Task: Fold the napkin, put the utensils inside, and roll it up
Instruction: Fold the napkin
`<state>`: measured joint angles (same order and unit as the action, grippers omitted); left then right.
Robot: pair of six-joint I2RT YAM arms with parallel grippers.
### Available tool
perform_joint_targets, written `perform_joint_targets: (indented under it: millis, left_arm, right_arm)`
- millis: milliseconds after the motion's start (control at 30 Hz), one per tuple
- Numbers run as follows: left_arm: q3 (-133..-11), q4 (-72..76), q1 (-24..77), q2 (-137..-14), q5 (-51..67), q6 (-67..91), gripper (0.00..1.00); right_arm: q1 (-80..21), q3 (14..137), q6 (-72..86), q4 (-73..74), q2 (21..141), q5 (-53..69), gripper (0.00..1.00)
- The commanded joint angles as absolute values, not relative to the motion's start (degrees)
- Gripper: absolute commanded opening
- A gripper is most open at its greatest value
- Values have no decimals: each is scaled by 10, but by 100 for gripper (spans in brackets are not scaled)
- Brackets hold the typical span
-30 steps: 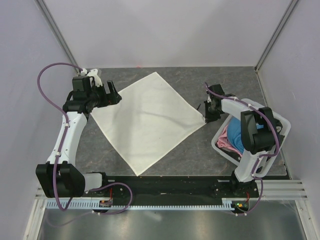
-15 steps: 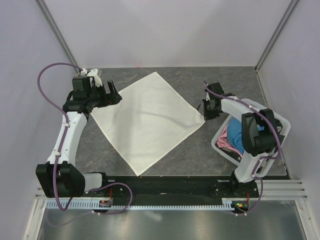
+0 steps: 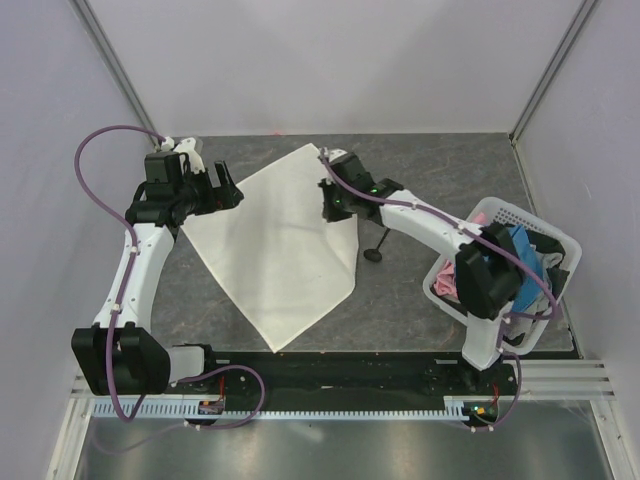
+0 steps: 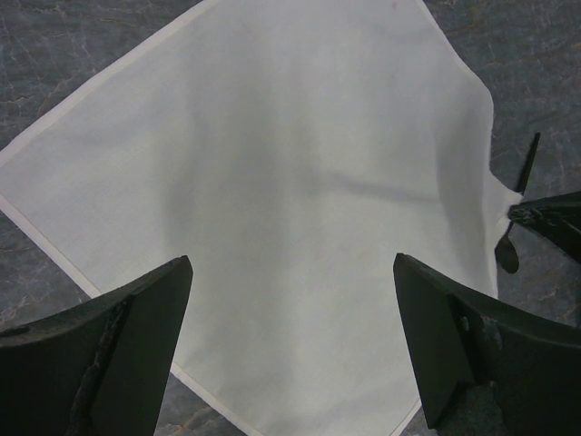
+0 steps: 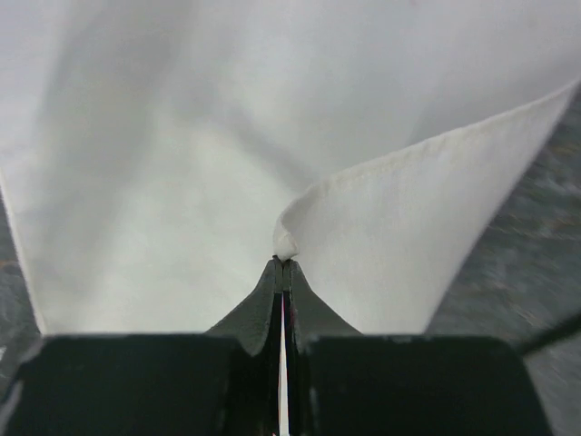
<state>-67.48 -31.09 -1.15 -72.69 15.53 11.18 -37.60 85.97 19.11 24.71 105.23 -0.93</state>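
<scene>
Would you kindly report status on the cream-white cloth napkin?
Left gripper open, at left edge of cream-white cloth napkin. Right gripper shut on napkin corner, held over cloth. Slim black spoon-like utensil on table, right of napkin.

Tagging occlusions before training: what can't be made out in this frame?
- Top view: the basket contents, partly behind the right arm.
- Left wrist view: the utensil middle, hidden by the napkin corner and the right hand, which the frame edge cuts off.
- Right wrist view: the utensil is only a blurred streak at the lower right edge.
- Top view: whether the open left hand touches the napkin.
</scene>
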Motion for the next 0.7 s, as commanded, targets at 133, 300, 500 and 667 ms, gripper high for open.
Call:
perform_joint_targets:
  millis: [133,300,500,667]
  left_arm:
    - [-671,-292,-11,-716,108,110,100]
    - [-664,-282,-15,-731,98,109,100]
    - [-647,-244,-16,-783,153,135,100]
    - [-640,-211,-12,-869,194,175,87]
  right_arm:
    - [-460,1088,257,172,1265,64,0]
    - [-475,1202,272,169,1336,107,14]
    - [-442,1081,242,153,1232,81,64]
    - [-386,906,222,124,1105,83,65]
